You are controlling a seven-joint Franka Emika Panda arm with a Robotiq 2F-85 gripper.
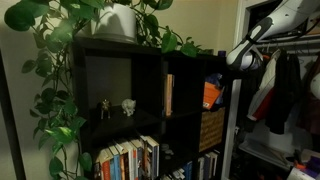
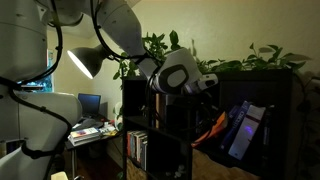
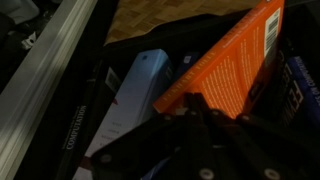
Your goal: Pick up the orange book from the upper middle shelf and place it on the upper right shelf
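- The end effector (image 3: pixel 192 101) is narrowed and empty, just above the tilted orange book (image 3: pixel 228 60) at the mouth of the upper right shelf (image 2: pixel 272 90).
- Blue books (image 2: pixel 243 130) lean just beyond it.

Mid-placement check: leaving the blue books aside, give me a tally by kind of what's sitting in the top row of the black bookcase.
figurines: 2
tan book: 1
orange book: 1
white book: 1
black book: 1
Total: 6
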